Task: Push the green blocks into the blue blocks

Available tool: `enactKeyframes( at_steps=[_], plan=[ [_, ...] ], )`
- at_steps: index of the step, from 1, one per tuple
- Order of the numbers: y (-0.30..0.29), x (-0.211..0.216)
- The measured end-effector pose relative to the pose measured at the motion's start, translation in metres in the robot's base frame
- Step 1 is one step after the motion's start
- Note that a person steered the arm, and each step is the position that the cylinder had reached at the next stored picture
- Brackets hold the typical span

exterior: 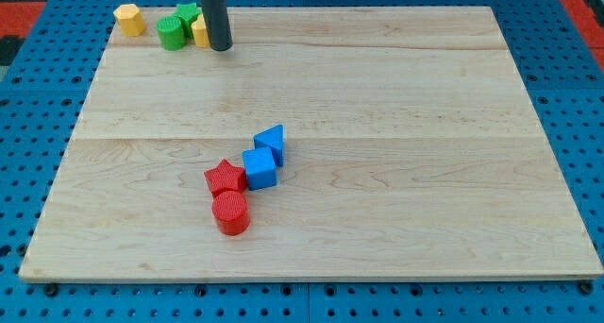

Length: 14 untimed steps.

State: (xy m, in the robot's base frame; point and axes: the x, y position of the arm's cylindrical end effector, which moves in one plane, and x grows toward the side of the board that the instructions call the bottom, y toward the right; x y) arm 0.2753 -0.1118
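A green round block (171, 32) and a green star block (188, 14) sit at the view's top left of the wooden board (377, 125). A yellow block (200, 30) touches them, partly hidden by my rod. My tip (220, 47) stands just right of that yellow block and the green ones. A blue cube (260, 168) and a blue triangular block (271, 143) lie touching near the board's middle, well below my tip.
A yellow hexagonal block (130, 20) sits at the top left corner, left of the green round block. A red star block (226, 178) touches the blue cube's left side, with a red cylinder (230, 213) just below it.
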Motion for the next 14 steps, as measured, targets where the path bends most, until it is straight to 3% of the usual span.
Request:
enactKeyframes(
  at_steps=[1, 2, 3, 5, 10, 11, 12, 14],
  plan=[
    [0.017, 0.009],
    [0.046, -0.022],
    [0.037, -0.079],
    [-0.028, -0.082],
    [-0.050, -0.063],
    [-0.052, -0.083],
    [-0.072, -0.063],
    [-0.092, 0.027]
  ],
)
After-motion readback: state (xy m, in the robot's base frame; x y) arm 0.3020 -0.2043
